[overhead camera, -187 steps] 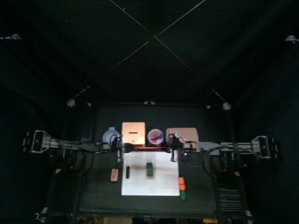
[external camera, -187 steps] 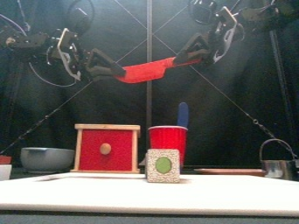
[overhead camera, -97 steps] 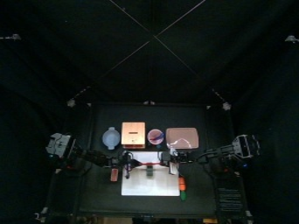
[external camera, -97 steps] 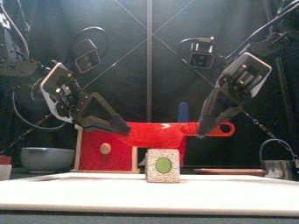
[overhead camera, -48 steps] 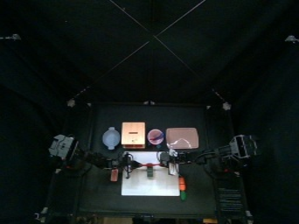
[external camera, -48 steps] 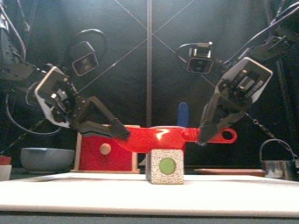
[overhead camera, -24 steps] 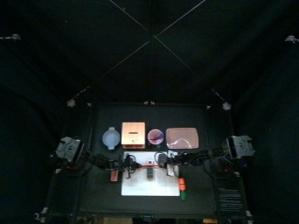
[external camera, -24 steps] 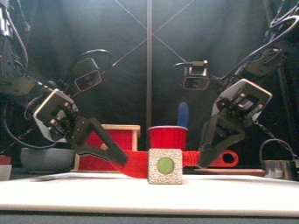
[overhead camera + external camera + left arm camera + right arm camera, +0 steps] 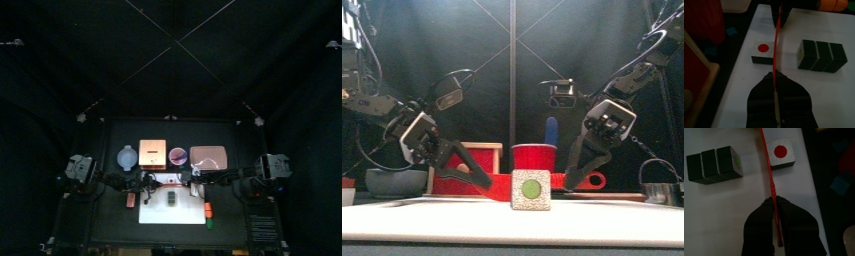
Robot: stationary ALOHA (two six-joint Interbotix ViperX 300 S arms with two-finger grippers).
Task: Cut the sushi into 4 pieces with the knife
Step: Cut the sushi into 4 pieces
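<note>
A red toy knife (image 9: 486,186) lies level just above the white cutting board (image 9: 171,212), held at both ends. My left gripper (image 9: 773,75) is shut on one end and my right gripper (image 9: 773,200) on the other. In the left wrist view the blade (image 9: 777,40) runs between a single sushi piece (image 9: 763,52) with a red dot on its white face and a roll of three dark green blocks (image 9: 823,55). The right wrist view shows the same gap, with the single piece (image 9: 783,152) and the three blocks (image 9: 714,164). From the front, the sushi (image 9: 531,190) hides the blade's middle.
Behind the board stand a wooden box with a red drawer front (image 9: 465,160), a red cup (image 9: 535,157) holding a blue knife (image 9: 551,130), and a pink tray (image 9: 209,157). A blue-grey bowl (image 9: 396,181) sits at the left, a small metal pot (image 9: 657,190) at the right.
Both arms have come down together, bringing the red knife from high above the table to board level at the sushi.
</note>
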